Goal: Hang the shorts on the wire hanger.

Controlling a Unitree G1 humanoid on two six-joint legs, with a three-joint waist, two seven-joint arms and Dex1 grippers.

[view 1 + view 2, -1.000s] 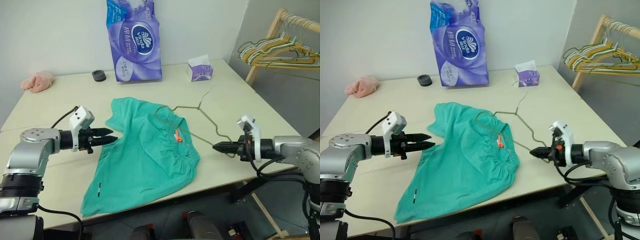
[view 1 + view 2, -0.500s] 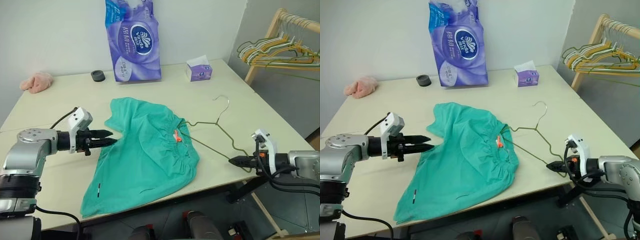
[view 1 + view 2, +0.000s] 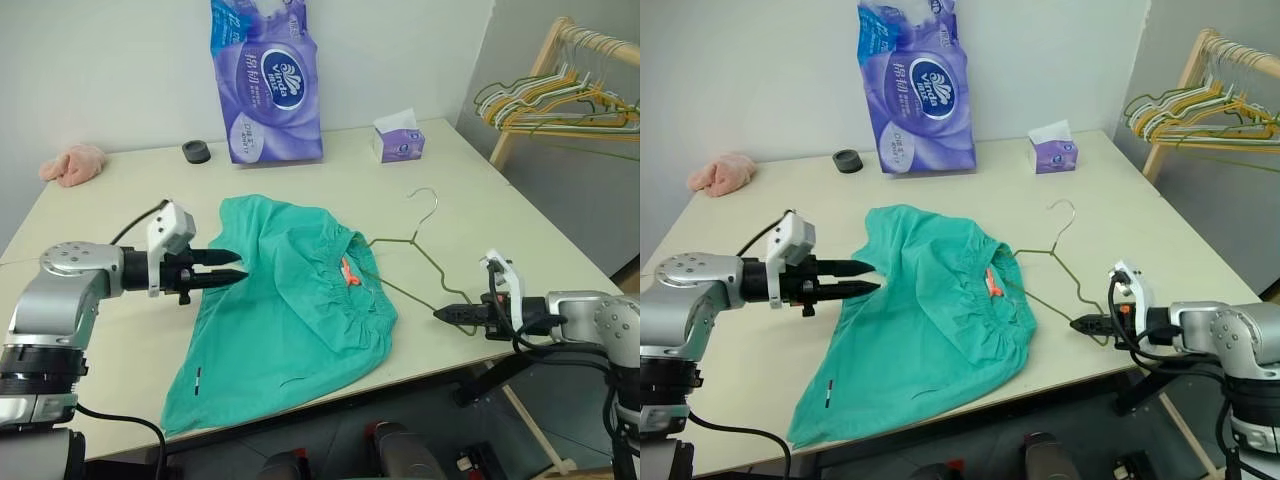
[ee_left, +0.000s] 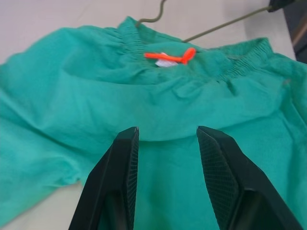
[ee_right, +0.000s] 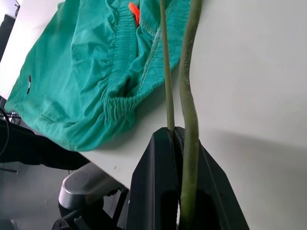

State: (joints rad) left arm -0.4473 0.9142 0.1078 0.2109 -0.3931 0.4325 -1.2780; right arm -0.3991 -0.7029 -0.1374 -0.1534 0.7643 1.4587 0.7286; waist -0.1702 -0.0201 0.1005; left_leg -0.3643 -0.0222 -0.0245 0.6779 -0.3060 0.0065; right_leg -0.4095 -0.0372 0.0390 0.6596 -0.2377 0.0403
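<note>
The teal shorts [image 3: 290,320] lie spread on the table [image 3: 520,230], their waistband with an orange tag [image 3: 348,273] turned toward my right arm. The wire hanger [image 3: 411,239] lies to their right. Its hook points toward the back of the table, and one end is tucked into the waistband and hidden there. My right gripper [image 3: 438,314], near the front table edge, is shut on the hanger's right corner; the wire [image 5: 165,72] runs out from between its fingers. My left gripper [image 3: 240,266] hovers open over the shorts' left edge, with fabric [image 4: 153,91] beyond its fingertips.
A purple tissue pack [image 3: 265,80], a small tissue box [image 3: 398,140] and a black ring [image 3: 197,151] stand at the back. A pink cloth [image 3: 72,163] lies at the back left. A wooden rack of coloured hangers [image 3: 560,95] stands off the table's right side.
My right gripper sank toward the front edge with the hanger, which swung so its hook sits further right. My left gripper rose slightly and moved right over the shorts' edge.
</note>
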